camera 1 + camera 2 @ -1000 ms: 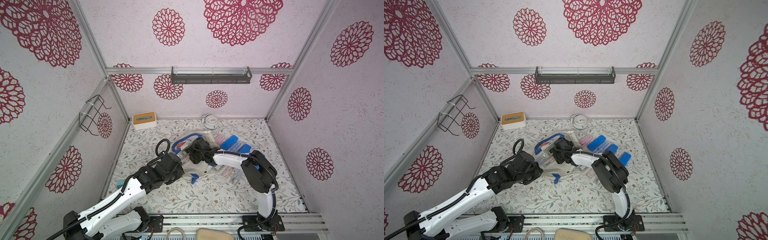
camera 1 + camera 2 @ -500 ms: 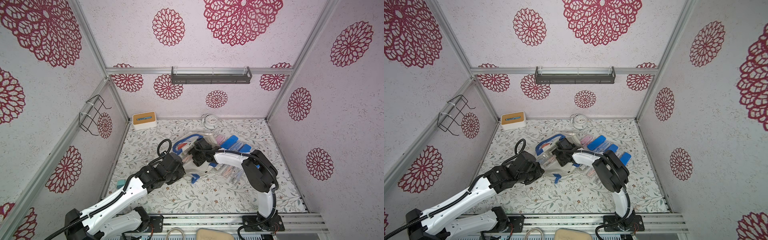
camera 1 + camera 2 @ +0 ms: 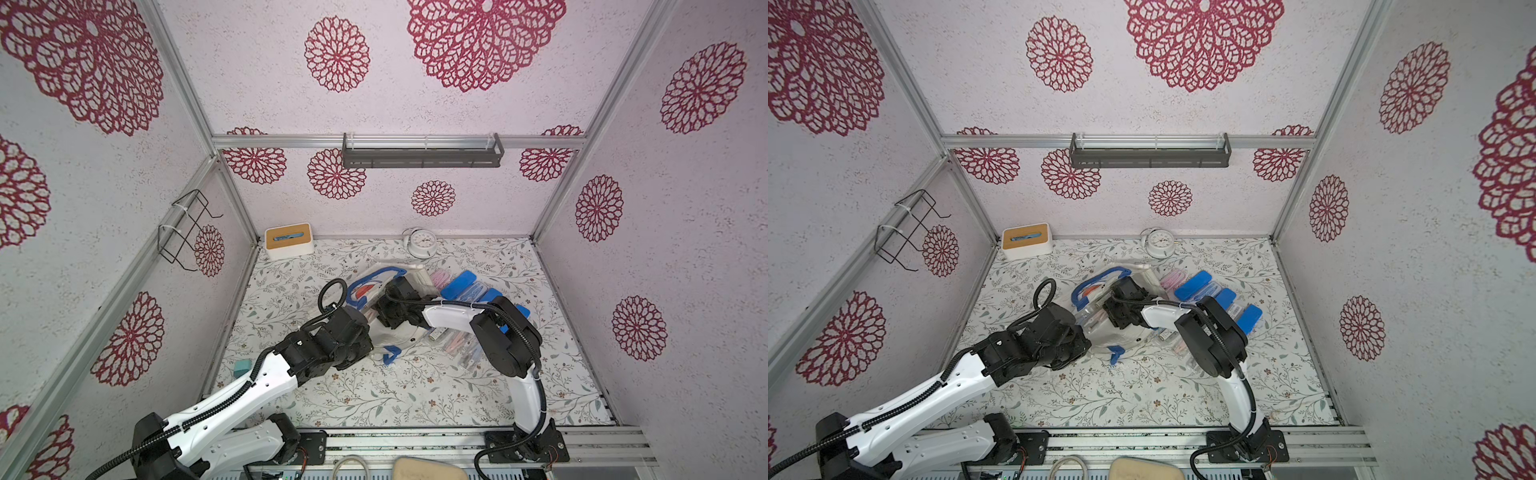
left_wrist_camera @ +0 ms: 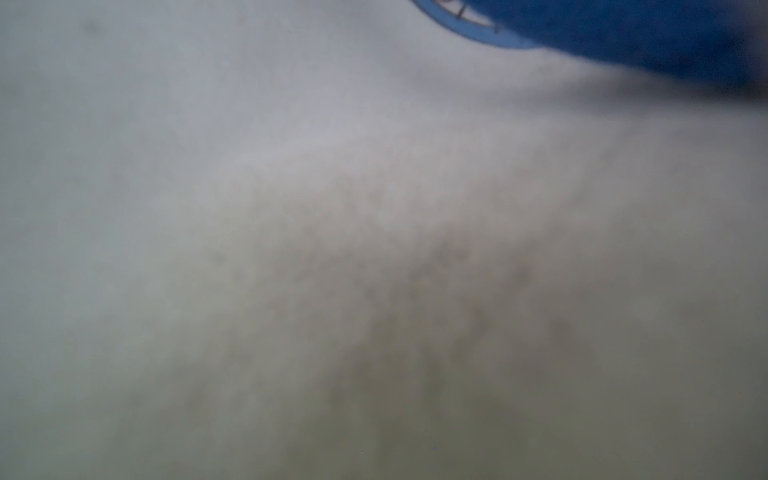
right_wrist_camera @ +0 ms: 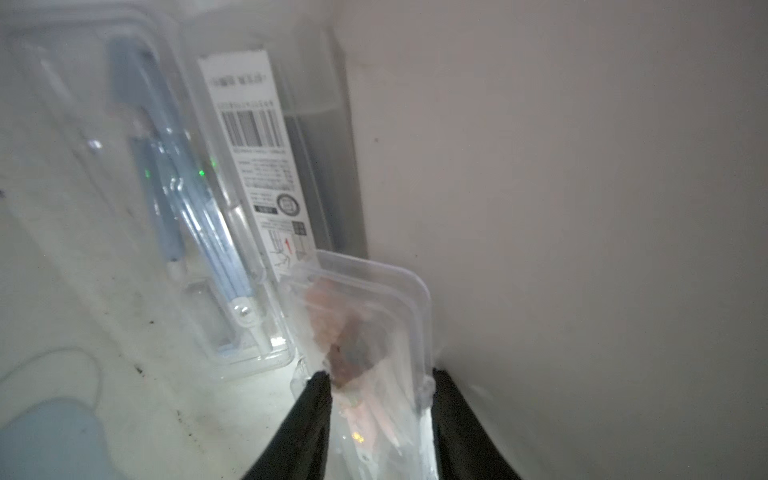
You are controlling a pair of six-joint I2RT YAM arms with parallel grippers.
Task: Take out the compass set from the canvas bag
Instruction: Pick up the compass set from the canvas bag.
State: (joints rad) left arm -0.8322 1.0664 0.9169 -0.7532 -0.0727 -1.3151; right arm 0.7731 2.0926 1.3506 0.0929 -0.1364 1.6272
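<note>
Mid counter [image 3: 415, 390], inside the canvas bag [image 3: 399, 334], closes right claw around a pink compass set [image 5: 365, 332] for extraction. Clenches left claw [image 3: 365, 336] at its rim, likely anchoring cloth.

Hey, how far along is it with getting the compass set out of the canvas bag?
Done: several cases lie on the table beside the canvas bag. Now: the right gripper, reaching inside the bag, is closing on a clear case holding a pink compass. Left: lifting that case out; a second case with a blue compass also sits inside.
</note>
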